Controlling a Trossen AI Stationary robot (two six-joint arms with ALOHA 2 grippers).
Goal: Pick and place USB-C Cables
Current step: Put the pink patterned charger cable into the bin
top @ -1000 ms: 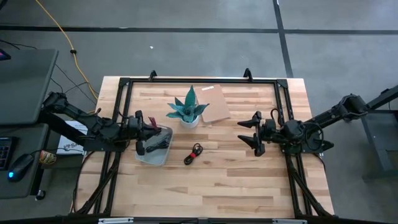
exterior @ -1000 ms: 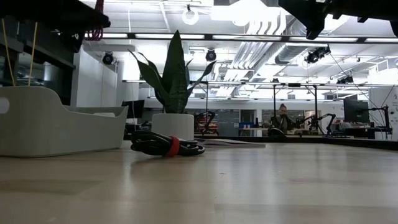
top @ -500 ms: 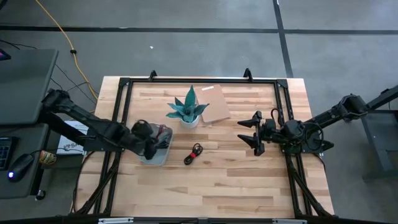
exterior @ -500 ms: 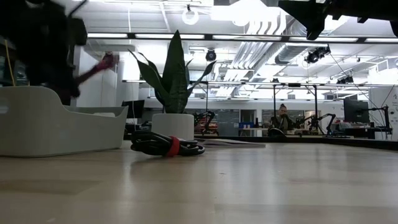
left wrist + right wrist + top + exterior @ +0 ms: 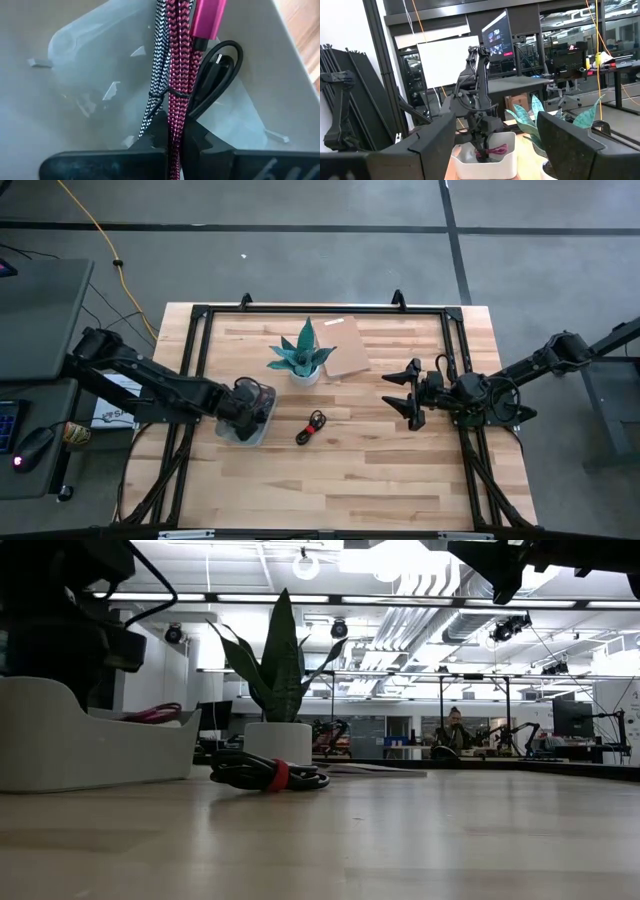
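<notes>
L gripper (image 5: 172,142) is down inside the white bin (image 5: 232,430), which sits at abt 9 o'clock from table centre in the high view. Its fingers are pinched tight on the magenta-red braided USB-C cable (image 5: 177,65). In the L wrist view that cable runs up out of the fingertips, w/ a magenta connector shell at its far end. Just beside it, touching, lies the silver-grey braided cable (image 5: 156,75); a thin tie wraps the two strands. A black cable (image 5: 222,75) loops at the other side, against the bin wall. Low view shows a bit of magenta cable over the bin rim.

Black cable w/ red-orange tie (image 5: 313,426) lies on the wood table (image 5: 380,470) near centre, at abt 3 o'clock from the bin, apart from it. Potted plant (image 5: 302,356) stands at abt 12 o'clock from that cable.

R gripper (image 5: 404,393) waits above the table's 3 o'clock side, fingers spread wide apart, holding nothing.
</notes>
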